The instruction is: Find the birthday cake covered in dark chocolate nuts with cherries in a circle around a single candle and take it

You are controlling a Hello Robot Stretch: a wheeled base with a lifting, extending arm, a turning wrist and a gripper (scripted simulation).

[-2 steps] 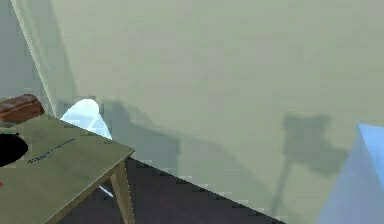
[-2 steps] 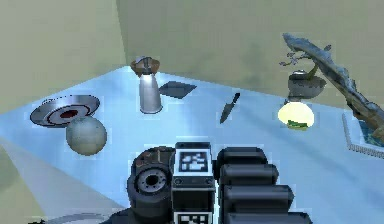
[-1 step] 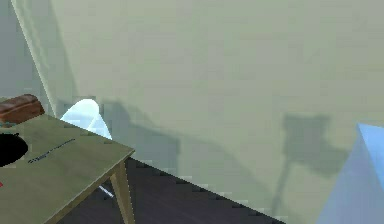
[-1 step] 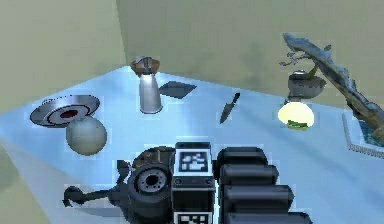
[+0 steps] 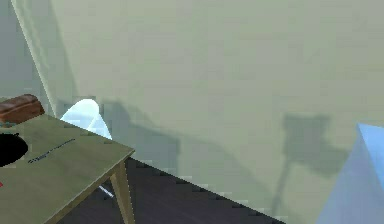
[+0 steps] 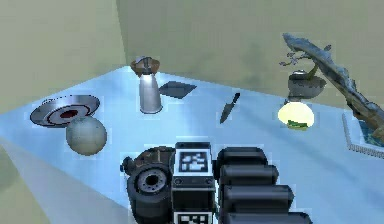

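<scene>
In the arm side view, my gripper (image 6: 148, 180) shows as a dark body at the bottom edge, left of a white marked square (image 6: 193, 163). Its far end lies over the pale blue tabletop (image 6: 250, 140), and I cannot tell whether it holds anything. On that top, a grey round dish with a red centre (image 6: 65, 110) stands at the left, with a pale ball (image 6: 85, 135) next to it. In the forward view, a brown rounded thing (image 5: 20, 105) sits at the far left of a wooden table (image 5: 75, 160). Nothing here has the clear shape of a cake.
The pale blue top also carries a metal jug (image 6: 150, 88), a dark flat square (image 6: 178, 90), a knife (image 6: 230, 107), a glowing yellowish globe with green at its bottom and a potted plant (image 6: 305, 75). Beige walls stand close behind. In the forward view, dark floor (image 5: 200, 200) lies between the wooden table and a pale blue corner (image 5: 365, 170).
</scene>
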